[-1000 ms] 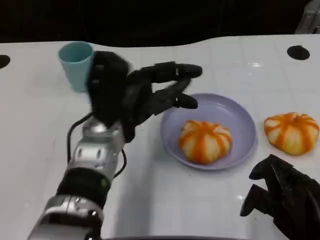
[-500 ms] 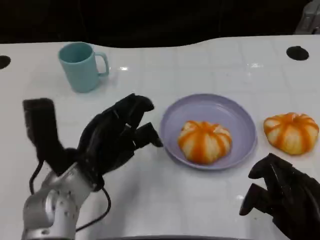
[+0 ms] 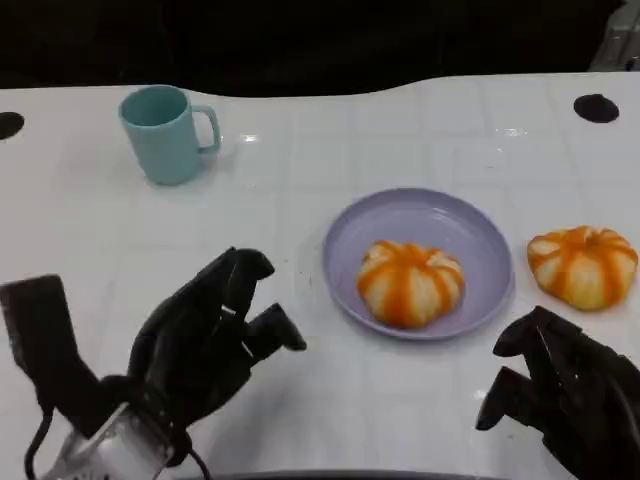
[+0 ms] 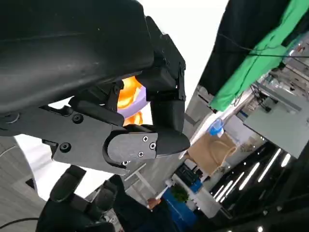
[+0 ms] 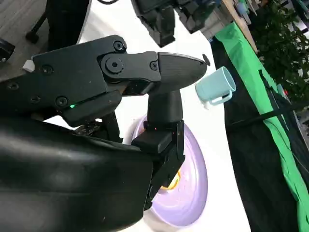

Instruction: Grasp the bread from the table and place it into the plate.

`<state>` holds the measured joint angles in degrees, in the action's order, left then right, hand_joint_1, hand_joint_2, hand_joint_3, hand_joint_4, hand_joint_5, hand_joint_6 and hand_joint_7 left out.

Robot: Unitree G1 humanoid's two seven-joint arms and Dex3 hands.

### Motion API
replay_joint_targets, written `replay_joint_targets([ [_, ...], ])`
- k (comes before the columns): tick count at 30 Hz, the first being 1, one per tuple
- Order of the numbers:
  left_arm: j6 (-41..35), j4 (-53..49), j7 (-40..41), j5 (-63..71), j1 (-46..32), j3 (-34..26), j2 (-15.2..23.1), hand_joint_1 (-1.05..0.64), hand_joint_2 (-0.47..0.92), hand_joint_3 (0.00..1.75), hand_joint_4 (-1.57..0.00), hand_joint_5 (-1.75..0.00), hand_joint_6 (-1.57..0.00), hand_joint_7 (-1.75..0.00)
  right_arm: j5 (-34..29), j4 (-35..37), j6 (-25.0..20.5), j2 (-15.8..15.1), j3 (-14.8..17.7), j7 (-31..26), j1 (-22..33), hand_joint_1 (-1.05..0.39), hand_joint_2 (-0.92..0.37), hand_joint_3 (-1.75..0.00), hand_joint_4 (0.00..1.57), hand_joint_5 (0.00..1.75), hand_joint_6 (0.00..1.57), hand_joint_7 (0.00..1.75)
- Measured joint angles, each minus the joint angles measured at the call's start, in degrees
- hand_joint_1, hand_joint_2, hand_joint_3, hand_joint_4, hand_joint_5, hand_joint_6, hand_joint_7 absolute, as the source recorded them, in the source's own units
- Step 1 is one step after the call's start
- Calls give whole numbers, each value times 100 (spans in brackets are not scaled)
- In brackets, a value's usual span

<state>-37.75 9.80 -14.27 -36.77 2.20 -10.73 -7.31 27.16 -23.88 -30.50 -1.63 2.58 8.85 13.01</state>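
Note:
A round bread with orange stripes (image 3: 410, 283) lies in the purple plate (image 3: 460, 225) at centre right. A second, similar bread (image 3: 583, 264) sits on the table to the right of the plate. My left hand (image 3: 215, 335) hangs well above the table at the near left, well clear of the plate, fingers apart and holding nothing. My right hand (image 3: 555, 395) stays at the near right, in front of the second bread, fingers loosely bent and holding nothing. Past the fingers in the left wrist view I glimpse the bread (image 4: 129, 93) and the plate (image 4: 140, 102). The right wrist view shows the plate (image 5: 193, 186).
A teal mug (image 3: 165, 132) stands at the far left of the white table (image 3: 300, 170); it also appears in the right wrist view as the mug (image 5: 216, 86). A dark round hole (image 3: 596, 106) marks the far right of the table.
My left hand has drawn back from beside the plate towards the near left edge, uncovering the mug. The right hand, both breads and the plate have stayed put.

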Motion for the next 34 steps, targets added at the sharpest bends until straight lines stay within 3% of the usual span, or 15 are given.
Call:
replay_joint_targets([
  [12,75,225,202,55,-609,188,40,-54,92,49,-72,-175,-53,-159,6,-105,-14,-9,8,-2,15,-44,-92,-38,64,175,53,157],
  [34,535,75,185,262,-655,407,133,-54,92,47,-76,-175,-54,-163,4,-82,-5,-21,105,117,32,-45,-92,-38,65,175,54,156],
])
